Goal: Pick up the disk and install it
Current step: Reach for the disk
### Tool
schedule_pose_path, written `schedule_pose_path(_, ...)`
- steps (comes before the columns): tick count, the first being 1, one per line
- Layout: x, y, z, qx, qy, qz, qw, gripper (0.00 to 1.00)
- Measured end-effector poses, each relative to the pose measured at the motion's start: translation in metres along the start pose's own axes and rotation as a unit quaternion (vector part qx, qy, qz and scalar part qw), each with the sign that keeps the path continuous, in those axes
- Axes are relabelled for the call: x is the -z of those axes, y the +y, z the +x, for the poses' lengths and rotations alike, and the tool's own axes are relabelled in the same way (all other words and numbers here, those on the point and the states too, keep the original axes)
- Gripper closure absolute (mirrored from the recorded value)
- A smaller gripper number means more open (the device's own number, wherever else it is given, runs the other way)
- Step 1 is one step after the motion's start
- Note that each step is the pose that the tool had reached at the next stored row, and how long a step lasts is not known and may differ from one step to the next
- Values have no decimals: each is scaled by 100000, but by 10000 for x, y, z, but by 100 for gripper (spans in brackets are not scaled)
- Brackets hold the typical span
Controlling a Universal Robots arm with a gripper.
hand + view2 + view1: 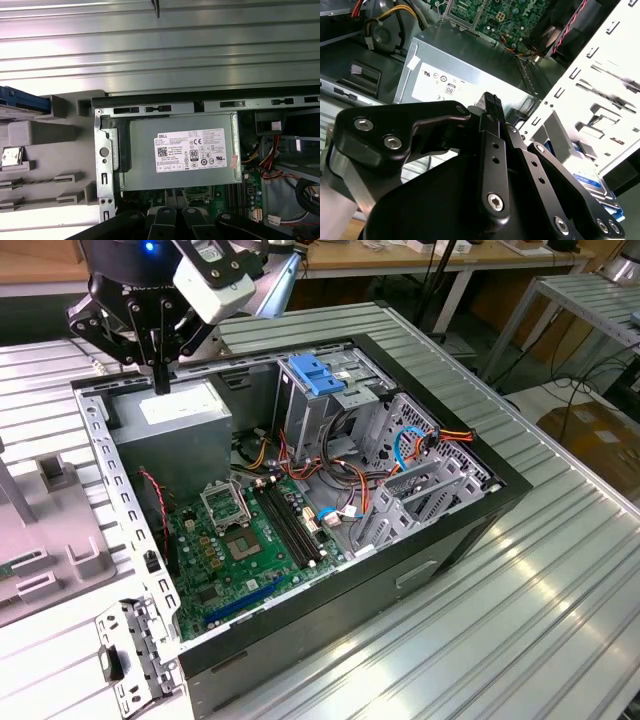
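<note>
While the black gripper (pixel 161 380) hangs over the grey boxy power supply (pixel 172 430), jaws closed on nothing, the blue-railed silver disk (pixel 24 101) sits on the grey plastic holder (pixel 45 132).

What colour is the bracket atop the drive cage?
Bracket: bright blue, best in exterior view.

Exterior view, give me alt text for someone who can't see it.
The arm's gripper hovers over the grey power supply inside an open computer case lying on a slatted metal table. A blue bracket sits atop the drive cage.
</note>
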State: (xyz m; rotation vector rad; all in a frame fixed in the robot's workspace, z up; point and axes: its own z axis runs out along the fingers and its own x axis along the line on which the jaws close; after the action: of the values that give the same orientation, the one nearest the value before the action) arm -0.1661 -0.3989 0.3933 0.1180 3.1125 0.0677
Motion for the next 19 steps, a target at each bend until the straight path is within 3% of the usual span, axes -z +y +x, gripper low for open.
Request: schedule_pose_path(19,3,-13,172,1,3,-2,100000,89)
